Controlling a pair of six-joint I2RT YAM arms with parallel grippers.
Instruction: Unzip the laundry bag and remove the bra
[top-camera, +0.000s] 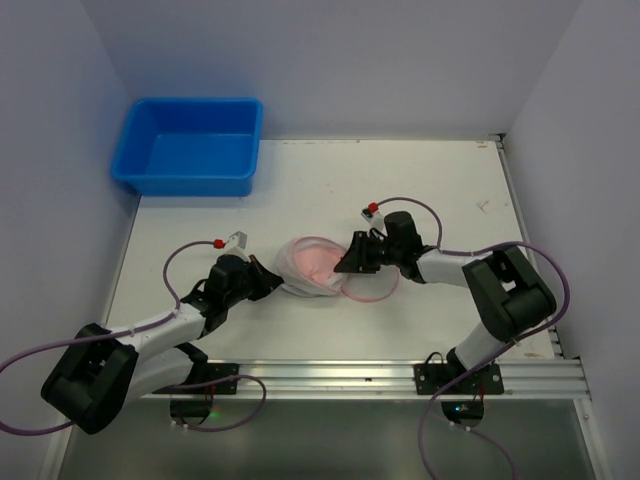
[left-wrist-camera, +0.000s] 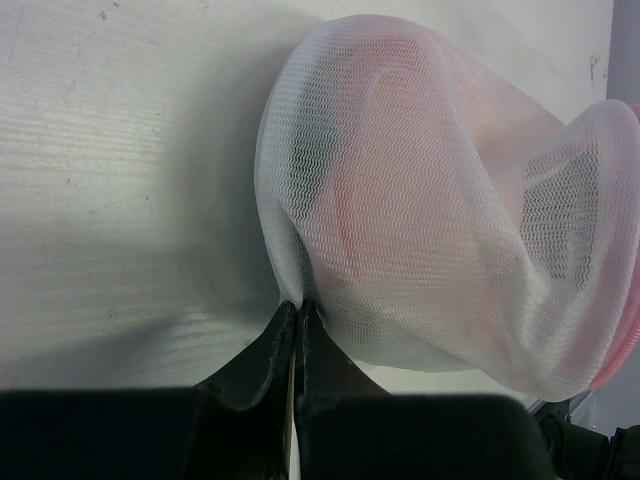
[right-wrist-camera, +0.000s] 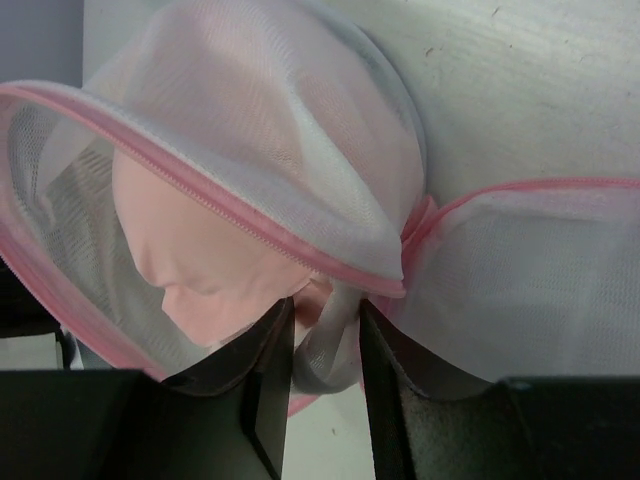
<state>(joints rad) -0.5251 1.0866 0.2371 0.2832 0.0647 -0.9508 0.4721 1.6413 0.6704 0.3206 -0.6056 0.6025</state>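
Observation:
The laundry bag (top-camera: 300, 287), a white mesh pouch with a pink zipper rim, lies at mid-table with its mouth unzipped. Its round flap (top-camera: 372, 288) is folded out to the right. The pink bra (top-camera: 312, 260) shows inside the mouth. My left gripper (top-camera: 272, 283) is shut on a pinch of mesh at the bag's (left-wrist-camera: 430, 200) left side, its tips (left-wrist-camera: 299, 303) pressed together. My right gripper (top-camera: 345, 265) is at the mouth. Its jaws (right-wrist-camera: 325, 310) stand narrow around a white strap (right-wrist-camera: 335, 335) beside the bra's pink cup (right-wrist-camera: 200, 260), not yet closed on it, under the zipper rim (right-wrist-camera: 250, 215).
A blue tub (top-camera: 190, 145) stands at the table's far left corner. White walls close the table on the left, back and right. The bag's open flap (right-wrist-camera: 530, 270) lies on the table right of my right fingers.

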